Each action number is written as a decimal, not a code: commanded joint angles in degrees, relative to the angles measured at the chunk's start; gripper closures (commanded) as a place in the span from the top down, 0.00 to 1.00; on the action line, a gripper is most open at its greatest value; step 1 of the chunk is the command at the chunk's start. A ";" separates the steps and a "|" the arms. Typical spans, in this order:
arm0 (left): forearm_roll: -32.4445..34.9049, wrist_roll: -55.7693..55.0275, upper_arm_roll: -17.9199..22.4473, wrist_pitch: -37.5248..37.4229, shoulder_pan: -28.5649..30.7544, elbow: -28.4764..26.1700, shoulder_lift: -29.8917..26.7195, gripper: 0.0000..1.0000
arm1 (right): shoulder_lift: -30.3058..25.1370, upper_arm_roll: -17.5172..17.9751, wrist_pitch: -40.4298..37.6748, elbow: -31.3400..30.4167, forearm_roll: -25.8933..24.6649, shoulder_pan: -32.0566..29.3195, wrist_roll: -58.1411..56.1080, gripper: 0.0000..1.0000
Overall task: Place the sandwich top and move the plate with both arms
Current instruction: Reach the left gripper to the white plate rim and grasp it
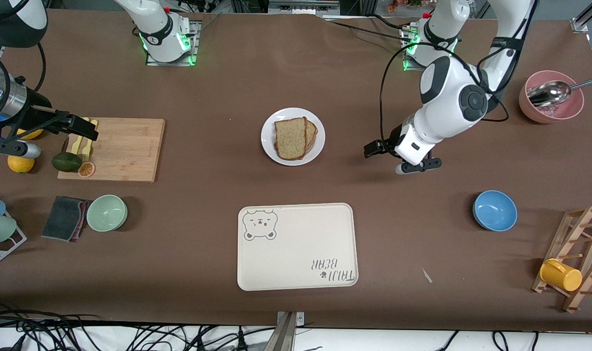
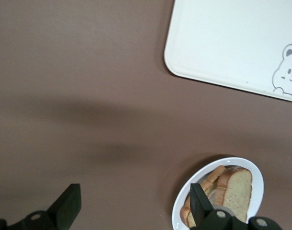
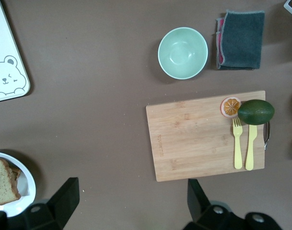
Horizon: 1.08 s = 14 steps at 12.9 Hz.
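Observation:
The white plate sits mid-table. On it the speckled sandwich top lies across browner slices that peek out at one side. My left gripper hangs open over bare table beside the plate, toward the left arm's end, with nothing between its fingers. In the left wrist view the plate and sandwich top show past one finger of the left gripper. My right gripper is open and empty over bare table by the end of the wooden cutting board. The right wrist view shows the right gripper above bare table, with the plate's rim at the edge.
A cream bear tray lies nearer the camera than the plate. The board carries an avocado, an orange slice and yellow cutlery. A green bowl and grey cloth lie near it. A blue bowl, a pink bowl with a spoon and a mug rack stand at the left arm's end.

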 commanded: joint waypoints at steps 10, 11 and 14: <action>-30.38 37.34 -3.08 0.99 0.15 -1.26 11.58 1.00 | -0.08 -0.47 1.44 0.58 0.29 -0.29 -1.39 1.00; -31.87 38.90 -4.05 1.25 0.06 -1.35 12.20 1.00 | -0.08 -0.56 1.44 0.58 0.29 -0.29 -1.56 1.00; -44.94 49.43 -5.64 1.43 -0.37 -3.01 13.87 1.00 | 0.01 -0.56 2.14 0.58 0.38 -0.38 -1.57 1.00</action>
